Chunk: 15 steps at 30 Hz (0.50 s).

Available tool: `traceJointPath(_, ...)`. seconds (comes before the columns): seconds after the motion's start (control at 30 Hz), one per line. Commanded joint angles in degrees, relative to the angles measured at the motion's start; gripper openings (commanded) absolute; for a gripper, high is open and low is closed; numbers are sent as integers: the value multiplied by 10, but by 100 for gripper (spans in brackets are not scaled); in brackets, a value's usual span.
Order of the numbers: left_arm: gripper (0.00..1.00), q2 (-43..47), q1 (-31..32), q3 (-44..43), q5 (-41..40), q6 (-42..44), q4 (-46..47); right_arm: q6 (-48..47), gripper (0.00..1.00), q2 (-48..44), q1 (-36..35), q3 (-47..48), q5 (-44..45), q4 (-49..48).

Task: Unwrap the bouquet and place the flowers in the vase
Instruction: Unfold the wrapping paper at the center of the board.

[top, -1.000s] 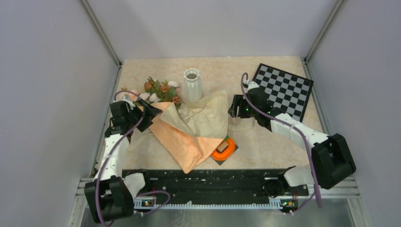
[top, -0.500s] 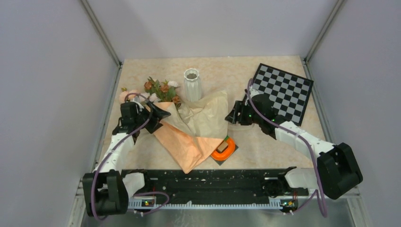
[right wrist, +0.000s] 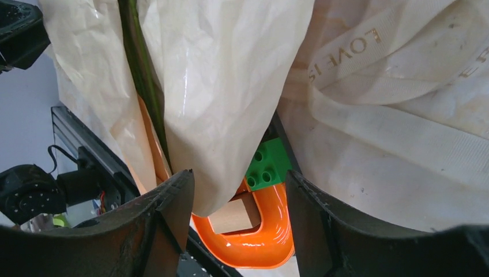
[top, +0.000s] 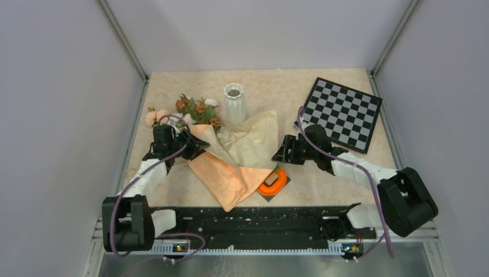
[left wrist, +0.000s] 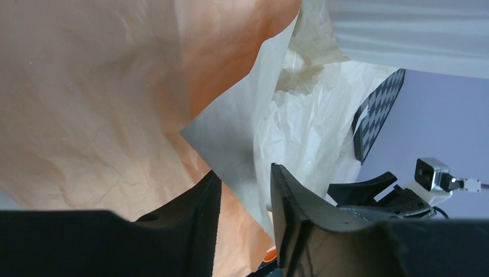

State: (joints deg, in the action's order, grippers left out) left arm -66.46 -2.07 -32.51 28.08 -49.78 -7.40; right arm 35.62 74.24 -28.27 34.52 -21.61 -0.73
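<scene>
Counts two grippers, one vase, one bouquet, one checkerboard and one orange ring.

Finds the vase [top: 233,104] upright at the far middle of the table [top: 323,173], just beyond the paper. Finds the bouquet [top: 228,173] lying loosened left of centre, in two sheets: peach spreading toward the near edge, cream crumpled over it toward the vase. Places the flowers [top: 190,109] at the bundle's far left end, heads out of the wrap, near the vase but not in it. Cannot count the heads, too small and bunched from above.

Puts the left gripper [top: 196,147] at the paper's left edge. From its wrist, shows both fingers [left wrist: 199,213] apart, a pale corner of a sheet passing between them over the peach; not visibly clamped.

Puts the right gripper [top: 281,154] at the paper's right edge, jaws spread wide. From its wrist, shows a cream fold hanging between the fingers [right wrist: 173,219], nothing pinched. Picks out one green stem [right wrist: 138,63] in the fold and one printed ribbon [right wrist: 346,49], its lettering cut off.

Sees the orange ring [right wrist: 259,242] half hidden under the paper, with one green brick [right wrist: 266,164] and one tan block [right wrist: 233,213] by it. Leaves the checkerboard [top: 343,112] far right, clear of the left arm.
</scene>
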Motion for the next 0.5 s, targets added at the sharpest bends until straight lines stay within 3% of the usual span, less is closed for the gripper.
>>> traceJointPath(0.0,35,-15,2,0,10,3,47,26,60,13,-4,-8,-24,-54)
traceJointPath(0.17,0,-10,2,-7,-23,25,29,44,59,25,-8,-10,-25,-84)
traceJointPath(0.47,0,110,3,-56,-166,94,-161,9,59,6,-13,15,59,-17)
